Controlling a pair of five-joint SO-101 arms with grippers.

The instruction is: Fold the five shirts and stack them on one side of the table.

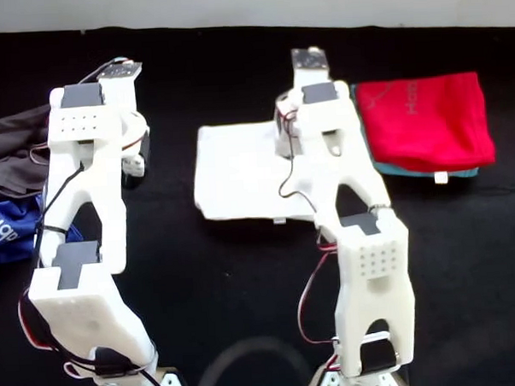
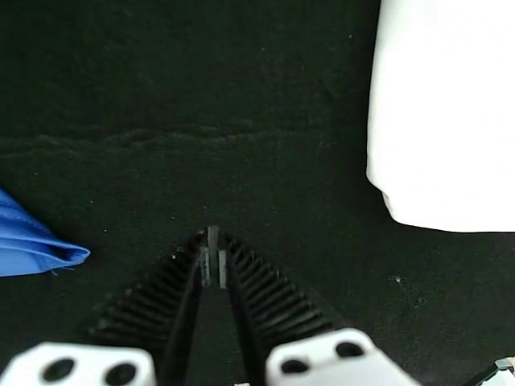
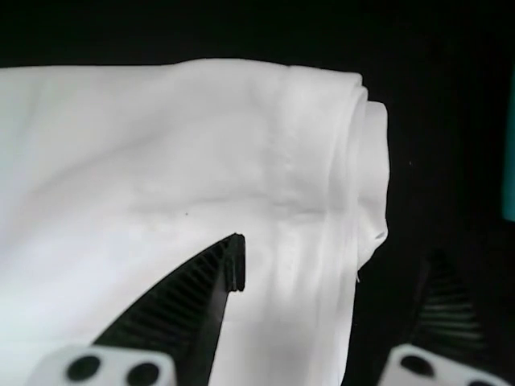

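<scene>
The white shirt [image 1: 235, 173] lies flat and partly folded at the middle of the black table [image 1: 244, 279], with the right arm stretched over its right portion. The right gripper [image 3: 334, 273] hangs above the shirt's rolled, doubled-over edge with its jaws spread wide: one toothed finger [image 3: 217, 277] sits over the white cloth, the other is past the edge, over bare black table; whether either one touches the fabric cannot be told. To the right of the white shirt, apart from it, a folded red shirt [image 1: 425, 121] rests on a folded teal shirt [image 1: 419, 170], of which just a thin strip shows along the near and left sides. The left gripper [image 2: 212, 253] is over bare table to the left of the white shirt, its jaws pressed together with nothing between them. At the table's left edge lie two unfolded garments, a crumpled dark grey shirt [image 1: 12, 157] and, nearer the arm bases, a blue shirt [image 1: 7, 229], whose corner lies near the left gripper
</scene>
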